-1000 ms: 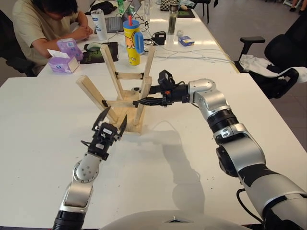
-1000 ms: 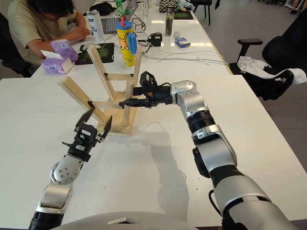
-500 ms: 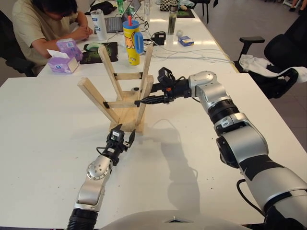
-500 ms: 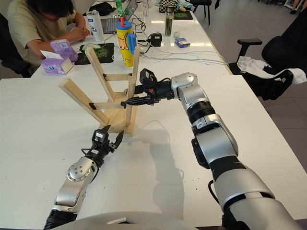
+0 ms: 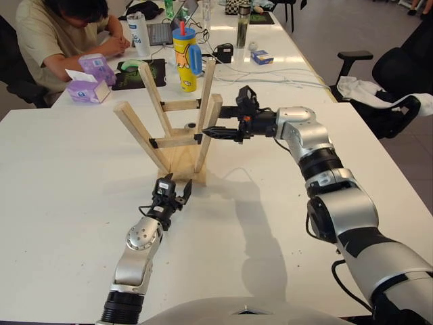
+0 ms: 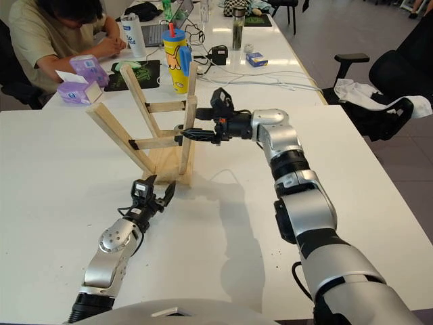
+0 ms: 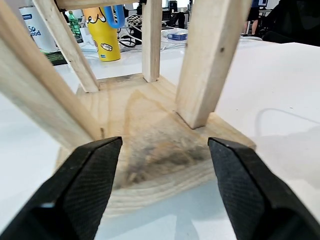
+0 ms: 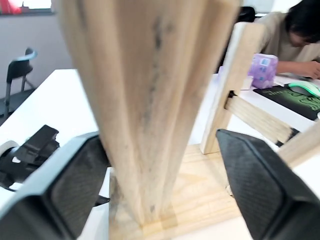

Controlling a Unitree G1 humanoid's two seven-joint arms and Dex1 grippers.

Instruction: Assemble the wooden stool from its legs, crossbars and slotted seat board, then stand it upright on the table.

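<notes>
Stool sits upside down on the white counter, seat board flat on it and four legs pointing up, with crossbars joining the legs partway up. Left tool is low at the counter, just short of the seat board's near edge and pointing at it. The head views show its two fingers spread. The left wrist view shows more: both fingers wide open with nothing between them, the seat board's edge straight ahead, and two leg bases set into the board just beyond. Right tool reaches in from the robot's right at crossbar height, at the stool leg nearest to it. From the head views its tips look close together and the grip is hard to judge. The right wrist view settles it: that leg stands between the two fingers, one finger up against the wood and the other apart from it with a gap, so the tool is open around the leg, not clamped. The same view shows the seat board below the tool and the left tool low beyond the leg. A yellow cup and purple tissue boxes sit on the next counter, well past both tools.
</notes>
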